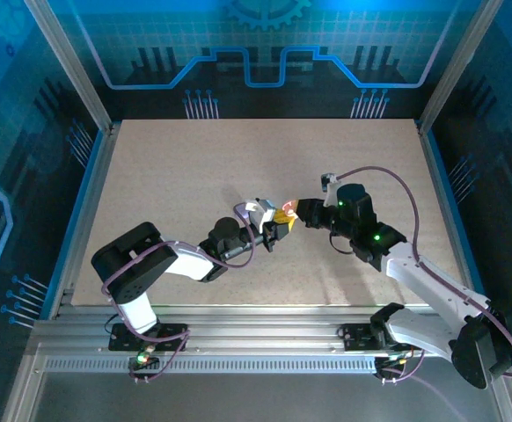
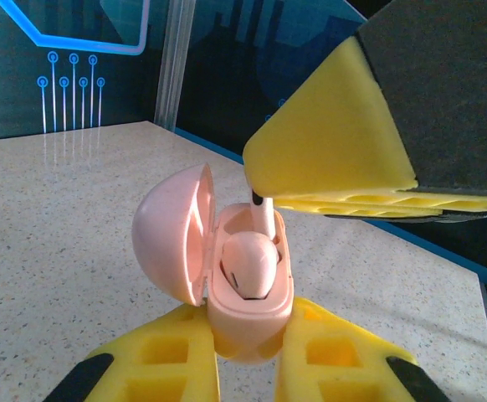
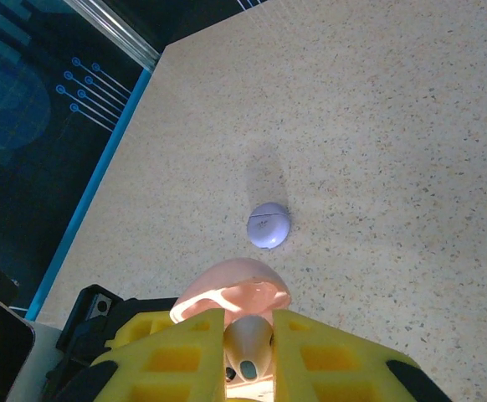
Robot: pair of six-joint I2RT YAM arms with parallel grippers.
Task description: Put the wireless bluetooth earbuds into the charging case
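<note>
Clamping pink charging case (image 2: 248, 306) in left gripper (image 2: 249, 360), right gripper (image 3: 250, 327) pinching earbud (image 3: 248, 347), lavender puck (image 3: 269, 226) seen from right wrist

A black-and-white jointed left arm (image 1: 181, 259) stands lower left, its twin right arm (image 1: 423, 277) lower right. Thin purple cables (image 1: 405, 191) loop along both; small green lights (image 1: 376, 236) glow on the right one. Yellow square-pocketed fingers (image 2: 172, 360), black-backed.

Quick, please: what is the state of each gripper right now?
The left gripper is closed, holding the open pink charging case.
The right gripper is closed, holding an earbud.
</note>
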